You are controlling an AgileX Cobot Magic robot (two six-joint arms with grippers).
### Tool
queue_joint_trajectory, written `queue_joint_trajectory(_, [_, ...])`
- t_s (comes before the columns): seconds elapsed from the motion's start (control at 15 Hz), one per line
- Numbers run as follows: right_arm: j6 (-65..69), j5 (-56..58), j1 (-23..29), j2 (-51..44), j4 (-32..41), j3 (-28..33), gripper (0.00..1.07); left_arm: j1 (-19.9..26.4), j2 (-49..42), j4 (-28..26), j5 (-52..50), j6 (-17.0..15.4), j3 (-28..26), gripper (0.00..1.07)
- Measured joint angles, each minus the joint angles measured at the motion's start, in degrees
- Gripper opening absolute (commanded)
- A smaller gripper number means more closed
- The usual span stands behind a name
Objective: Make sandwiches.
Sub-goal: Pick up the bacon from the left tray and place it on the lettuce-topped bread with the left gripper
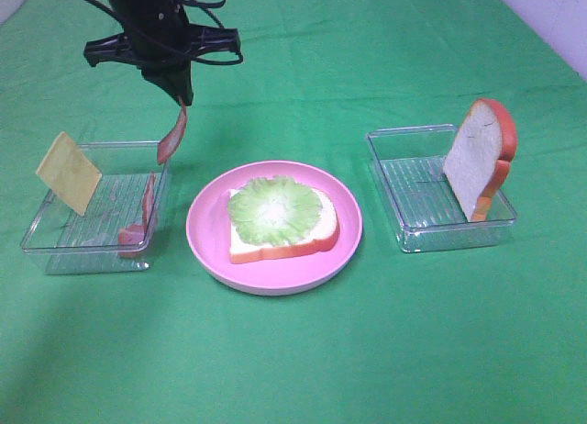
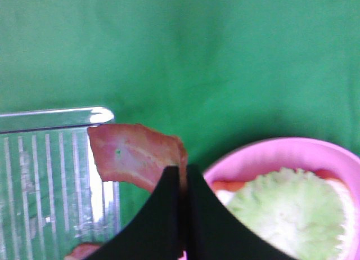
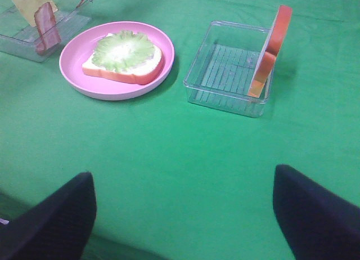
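Note:
A bread slice [image 1: 326, 233] topped with pale green lettuce [image 1: 273, 209] lies on the round pink plate [image 1: 206, 240]. My left gripper [image 1: 184, 98] is shut on a bacon strip [image 1: 171, 138] that hangs above the right edge of the left tray [image 1: 83, 259]. In the left wrist view the strip [image 2: 135, 156] sticks out from the closed fingers [image 2: 169, 215]. A second bacon strip [image 1: 145, 213] and a yellow cheese square [image 1: 69, 172] lean in that tray. A second bread slice [image 1: 477, 158] stands in the right tray [image 1: 413, 195]. My right gripper [image 3: 183, 215] is open over bare cloth.
A green cloth [image 1: 367, 351] covers the table. The two clear trays flank the plate. A white wall edge [image 1: 550, 20] shows at the far right corner.

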Motion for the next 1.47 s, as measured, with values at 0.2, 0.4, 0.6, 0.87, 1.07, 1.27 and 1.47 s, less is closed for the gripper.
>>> queue_joint_trajectory(0.2, [0.0,0.0,0.0,0.0,0.0,0.0,0.79,0.0,-0.1,-11.5,0.3,6.4,-2.8,0.00])
queue_joint_trajectory(0.4, [0.0,0.0,0.0,0.0,0.0,0.0,0.79,-0.2,-0.1,-19.0,0.6,9.9,-2.8,0.00])
queue_joint_trajectory(0.6, [0.0,0.0,0.0,0.0,0.0,0.0,0.79,-4.0,-0.1,-24.9,0.7,12.8,-2.8,0.00])
queue_joint_trajectory(0.87, [0.0,0.0,0.0,0.0,0.0,0.0,0.79,-10.4,0.3,-25.3,-0.6,13.2,-2.8,0.00])
queue_joint_trajectory(1.07, [0.0,0.0,0.0,0.0,0.0,0.0,0.79,-12.4,3.5,-23.1,1.6,13.2,-2.9,0.00])
queue_joint_trajectory(1.27, [0.0,0.0,0.0,0.0,0.0,0.0,0.79,-12.4,5.4,-18.5,2.3,12.0,-2.8,0.00])
queue_joint_trajectory(1.47, [0.0,0.0,0.0,0.0,0.0,0.0,0.79,-12.4,6.6,-13.5,4.1,11.3,-2.8,0.00])
